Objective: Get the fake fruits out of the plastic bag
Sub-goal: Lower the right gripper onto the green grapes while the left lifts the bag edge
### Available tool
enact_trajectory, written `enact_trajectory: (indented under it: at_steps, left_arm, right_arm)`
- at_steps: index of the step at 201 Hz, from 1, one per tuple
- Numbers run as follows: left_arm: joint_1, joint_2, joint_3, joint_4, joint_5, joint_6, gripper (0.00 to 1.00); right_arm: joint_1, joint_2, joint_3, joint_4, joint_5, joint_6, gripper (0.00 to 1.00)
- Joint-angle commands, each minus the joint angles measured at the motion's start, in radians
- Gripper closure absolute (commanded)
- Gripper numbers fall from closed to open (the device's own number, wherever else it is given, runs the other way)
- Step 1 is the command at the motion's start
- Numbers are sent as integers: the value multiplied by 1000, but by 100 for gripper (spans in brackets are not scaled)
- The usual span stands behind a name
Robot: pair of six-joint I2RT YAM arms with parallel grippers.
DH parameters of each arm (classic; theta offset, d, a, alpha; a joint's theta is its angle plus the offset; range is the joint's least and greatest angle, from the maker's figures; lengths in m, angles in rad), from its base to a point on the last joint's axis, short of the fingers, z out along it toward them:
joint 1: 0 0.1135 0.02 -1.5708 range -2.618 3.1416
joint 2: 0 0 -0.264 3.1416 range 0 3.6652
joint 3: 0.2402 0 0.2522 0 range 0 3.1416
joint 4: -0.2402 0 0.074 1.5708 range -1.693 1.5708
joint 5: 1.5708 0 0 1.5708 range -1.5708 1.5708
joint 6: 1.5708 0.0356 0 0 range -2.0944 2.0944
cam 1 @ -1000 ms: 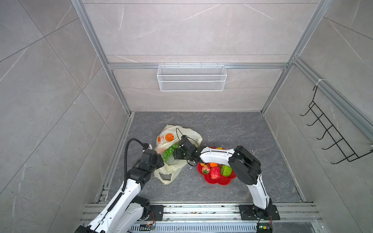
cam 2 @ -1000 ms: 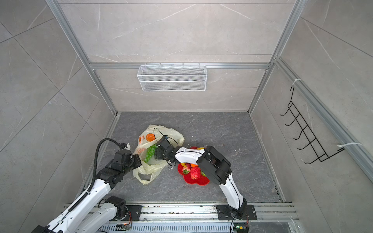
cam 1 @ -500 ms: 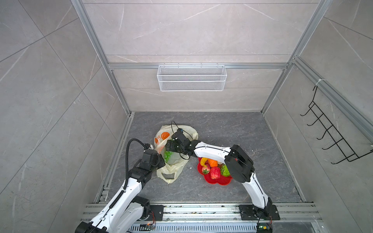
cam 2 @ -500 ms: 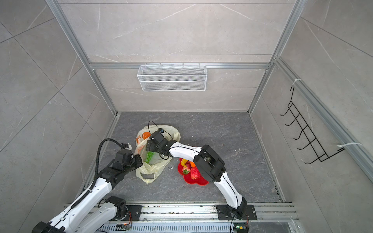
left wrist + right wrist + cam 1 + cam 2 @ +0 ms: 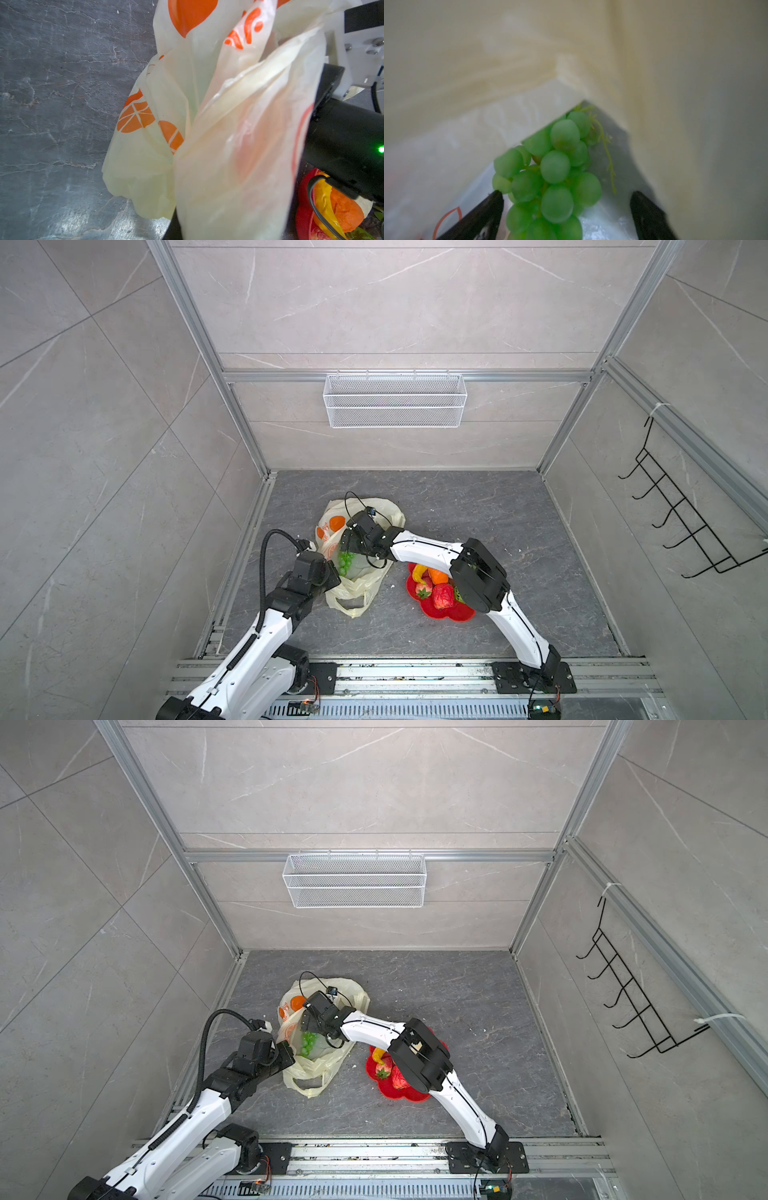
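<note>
The green grapes (image 5: 550, 176) lie inside the plastic bag (image 5: 357, 587) on the counter (image 5: 457, 510), between the spread, released jaws of the right end effector (image 5: 566, 194). The left end effector (image 5: 330, 577) is clenched, apparently on the bag's rim. Just beside the bag, a red dish (image 5: 453, 614) holds other fake fruits (image 5: 440, 595).

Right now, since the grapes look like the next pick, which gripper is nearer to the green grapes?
Right. The right gripper is open inside the plastic bag, its jaws either side of the green grapes. The left gripper pinches the bag's rim, beside the grapes.
</note>
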Motion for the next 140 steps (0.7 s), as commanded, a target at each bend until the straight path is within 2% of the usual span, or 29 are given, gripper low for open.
enact_trajectory:
  at_steps: [1, 75, 105, 140]
  left_arm:
    - [4, 10, -2, 34, 15, -9, 100]
    - [4, 20, -5, 42, 19, -6, 100]
    - [4, 13, -6, 31, 10, -2, 100]
    - [3, 10, -12, 26, 4, 2, 100]
  right_arm:
    - [12, 28, 23, 0, 9, -31, 1]
    - [18, 125, 175, -91, 47, -72, 1]
    - [10, 50, 86, -16, 9, -99, 4]
    - [-50, -94, -154, 234, -135, -71, 11]
